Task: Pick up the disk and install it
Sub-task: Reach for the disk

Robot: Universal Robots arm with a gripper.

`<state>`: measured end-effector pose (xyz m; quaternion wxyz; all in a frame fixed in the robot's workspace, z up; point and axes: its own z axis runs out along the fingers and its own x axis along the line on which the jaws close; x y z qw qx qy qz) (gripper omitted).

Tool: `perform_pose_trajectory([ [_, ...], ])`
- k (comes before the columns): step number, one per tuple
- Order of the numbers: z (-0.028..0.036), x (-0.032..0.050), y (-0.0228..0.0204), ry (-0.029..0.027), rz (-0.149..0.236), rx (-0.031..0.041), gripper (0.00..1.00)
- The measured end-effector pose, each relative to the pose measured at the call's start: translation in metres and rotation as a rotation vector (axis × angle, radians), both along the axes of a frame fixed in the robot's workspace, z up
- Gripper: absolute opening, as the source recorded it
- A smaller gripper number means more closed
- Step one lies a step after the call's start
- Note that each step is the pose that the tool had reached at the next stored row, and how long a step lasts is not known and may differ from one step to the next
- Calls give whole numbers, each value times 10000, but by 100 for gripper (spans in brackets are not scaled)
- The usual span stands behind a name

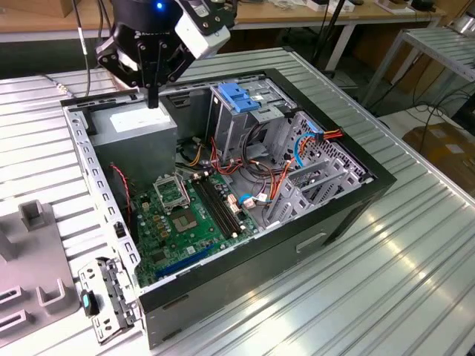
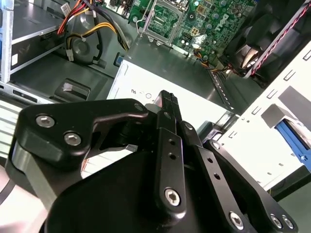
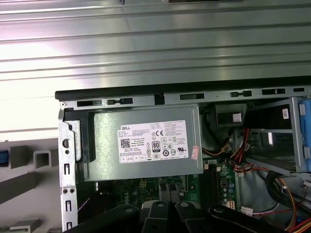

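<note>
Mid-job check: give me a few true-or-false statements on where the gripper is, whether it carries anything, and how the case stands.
1. The gripper hangs over the grey power supply box. True.
2. The gripper is carrying the disk. False: its fingers are shut together with nothing between them.
3. The computer case has its side panel on. False: it lies open, with the motherboard showing.
4. The metal drive cage has a blue plastic top. True.

The desk (image 1: 401, 282) is shiny grey metal with long grooves, and light shines on it at 4 o'clock. A long wooden bench (image 1: 274, 16) stands at 12 o'clock. A grey metal table (image 1: 445, 48) stands at 2 o'clock. A brown box (image 1: 445, 152) sits on the floor (image 1: 404, 104) at 3 o'clock.
</note>
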<state>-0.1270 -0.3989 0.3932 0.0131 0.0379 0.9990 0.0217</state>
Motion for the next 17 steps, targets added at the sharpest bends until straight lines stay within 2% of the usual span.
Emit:
perform_pose_trajectory([
  [17,-3,-55,0,-1,0,0,11],
])
